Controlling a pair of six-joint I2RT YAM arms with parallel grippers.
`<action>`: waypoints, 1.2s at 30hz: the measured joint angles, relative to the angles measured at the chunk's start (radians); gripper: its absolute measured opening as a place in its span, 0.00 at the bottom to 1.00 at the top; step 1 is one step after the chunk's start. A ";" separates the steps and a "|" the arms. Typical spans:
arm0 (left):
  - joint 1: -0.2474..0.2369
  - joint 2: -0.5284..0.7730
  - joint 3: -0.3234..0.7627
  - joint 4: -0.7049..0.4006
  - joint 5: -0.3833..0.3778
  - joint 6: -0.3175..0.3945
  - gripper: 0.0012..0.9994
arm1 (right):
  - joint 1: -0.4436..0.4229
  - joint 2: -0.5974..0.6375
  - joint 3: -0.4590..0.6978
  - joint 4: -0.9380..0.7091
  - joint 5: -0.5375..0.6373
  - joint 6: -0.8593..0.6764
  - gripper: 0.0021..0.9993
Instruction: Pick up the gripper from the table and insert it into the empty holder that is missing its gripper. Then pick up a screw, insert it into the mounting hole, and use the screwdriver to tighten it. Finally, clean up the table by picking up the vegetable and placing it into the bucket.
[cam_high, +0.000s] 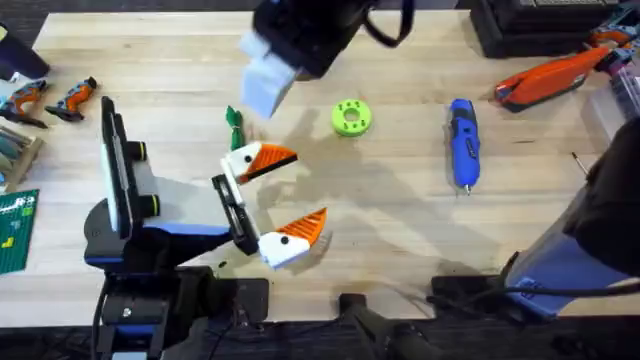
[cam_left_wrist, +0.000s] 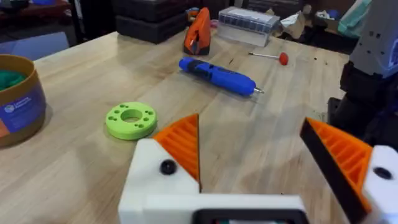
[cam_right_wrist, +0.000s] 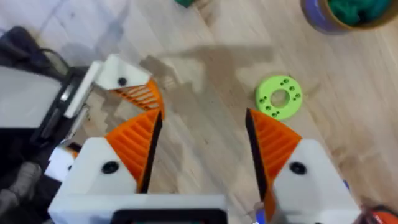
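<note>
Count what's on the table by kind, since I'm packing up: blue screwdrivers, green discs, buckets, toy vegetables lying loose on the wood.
blue screwdriver: 1
green disc: 1
bucket: 1
loose toy vegetable: 1
Total: 4

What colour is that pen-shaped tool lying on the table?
The screwdriver is bright blue with a thin metal tip, clearest in the left wrist view.

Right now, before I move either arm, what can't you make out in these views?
- Small dark green toy vegetable: right wrist view, cut off by the top edge, shape unclear.
- Round yellow-orange bucket with blue band: left wrist view, cut by the left edge; green contents unidentifiable.
- Lime green round disc: right wrist view, holes too small to tell whether screws sit inside.
</note>
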 joint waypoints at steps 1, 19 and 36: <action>0.000 0.000 0.000 0.000 0.000 0.000 0.99 | -0.015 -0.004 -0.006 0.001 0.000 0.011 0.79; 0.000 0.000 0.000 0.000 0.000 0.000 0.99 | -0.299 -0.478 -0.789 0.310 -0.004 0.215 0.79; 0.000 0.000 0.000 0.000 0.000 0.000 0.99 | -0.792 -0.753 -1.140 0.317 -0.003 0.297 0.79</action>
